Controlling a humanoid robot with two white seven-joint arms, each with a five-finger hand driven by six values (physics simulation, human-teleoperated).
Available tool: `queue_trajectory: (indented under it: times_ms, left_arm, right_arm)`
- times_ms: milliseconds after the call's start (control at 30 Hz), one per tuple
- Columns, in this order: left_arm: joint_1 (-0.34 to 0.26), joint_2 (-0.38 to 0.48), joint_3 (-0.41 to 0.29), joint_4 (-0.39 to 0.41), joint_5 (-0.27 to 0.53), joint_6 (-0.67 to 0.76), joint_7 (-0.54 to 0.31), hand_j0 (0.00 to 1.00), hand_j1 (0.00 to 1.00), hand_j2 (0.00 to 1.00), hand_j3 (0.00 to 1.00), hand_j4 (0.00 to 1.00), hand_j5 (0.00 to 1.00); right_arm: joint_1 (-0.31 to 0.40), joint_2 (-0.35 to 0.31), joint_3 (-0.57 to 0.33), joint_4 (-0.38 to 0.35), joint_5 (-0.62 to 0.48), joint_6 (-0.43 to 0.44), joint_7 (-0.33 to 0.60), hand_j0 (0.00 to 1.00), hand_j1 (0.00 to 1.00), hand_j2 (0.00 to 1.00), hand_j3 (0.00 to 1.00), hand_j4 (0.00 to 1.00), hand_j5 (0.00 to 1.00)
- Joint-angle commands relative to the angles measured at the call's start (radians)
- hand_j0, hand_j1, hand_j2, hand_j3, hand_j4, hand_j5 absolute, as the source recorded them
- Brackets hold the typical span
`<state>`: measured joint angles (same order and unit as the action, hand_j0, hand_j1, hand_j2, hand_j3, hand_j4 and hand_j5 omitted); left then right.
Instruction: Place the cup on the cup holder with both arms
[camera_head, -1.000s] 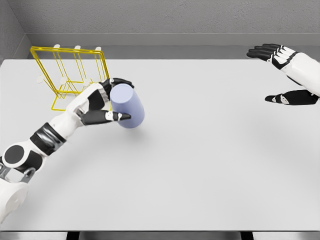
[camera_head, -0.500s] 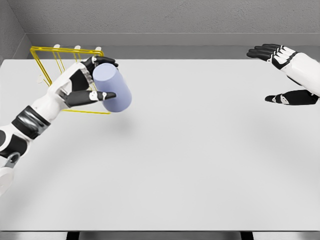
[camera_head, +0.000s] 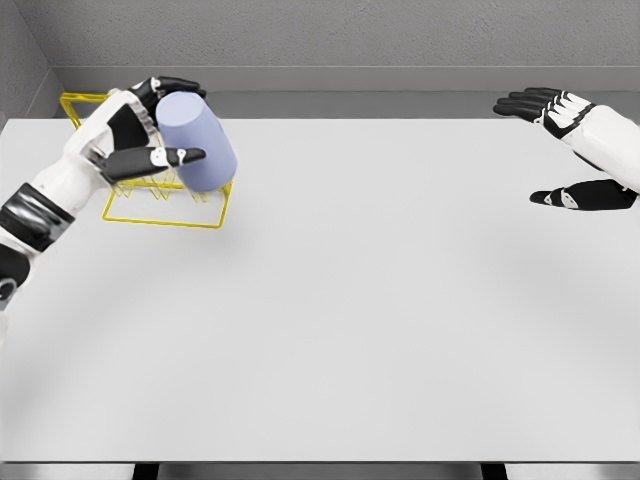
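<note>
Left hand (camera_head: 135, 140) has carried the cup (camera_head: 198, 142) up and toward the worktop's far-left corner over the last second. It was low, just off the holder's near side; now it hangs in front of and over the holder (camera_head: 165, 205). Fingers are wrapped round the cup, thumb across the near side, the rest curled over the top. Cup is tilted, clear of the worktop (camera_head: 380, 300), and overlaps the holder's pegs in view. Can't tell whether it touches the wire.

Right hand (camera_head: 575, 150) hasn't moved: far-right edge, fingers spread, holding nothing, well apart from everything.

My read: transport is basically done and it's into alignment. The cup's mouth isn't visible from here, so I can't confirm it faces a peg. Next step likely needs a wrist rotation to line the opening up, then a lowering onto the peg. Risk: the rim clips the wire frame and shoves the light holder along the worktop.
</note>
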<state>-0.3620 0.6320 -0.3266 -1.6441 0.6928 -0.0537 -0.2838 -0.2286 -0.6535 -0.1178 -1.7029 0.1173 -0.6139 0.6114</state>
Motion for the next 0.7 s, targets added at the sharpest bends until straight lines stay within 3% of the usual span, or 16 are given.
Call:
queue_trajectory:
  times_ms: [0, 567, 667]
  left_arm:
    - [-0.005, -0.002, 0.001, 0.036, 0.004, 0.000, 0.000, 0.65, 0.65, 0.65, 0.65, 0.65, 0.65]
    - [-0.052, -0.011, 0.000, 0.124, 0.004, 0.000, -0.001, 0.67, 0.67, 0.67, 0.67, 0.67, 0.67]
    - [-0.052, -0.011, -0.005, 0.122, -0.001, 0.005, -0.003, 0.95, 0.95, 0.95, 0.95, 0.95, 0.95]
  right_arm:
    - [0.000, -0.002, 0.001, 0.000, -0.007, 0.003, -0.001, 1.00, 1.00, 1.00, 1.00, 1.00, 1.00]
    - [0.000, 0.000, 0.001, -0.001, -0.007, 0.003, -0.001, 1.00, 1.00, 1.00, 1.00, 1.00, 1.00]
    - [0.000, 0.000, 0.001, -0.001, -0.007, 0.003, -0.001, 1.00, 1.00, 1.00, 1.00, 1.00, 1.00]
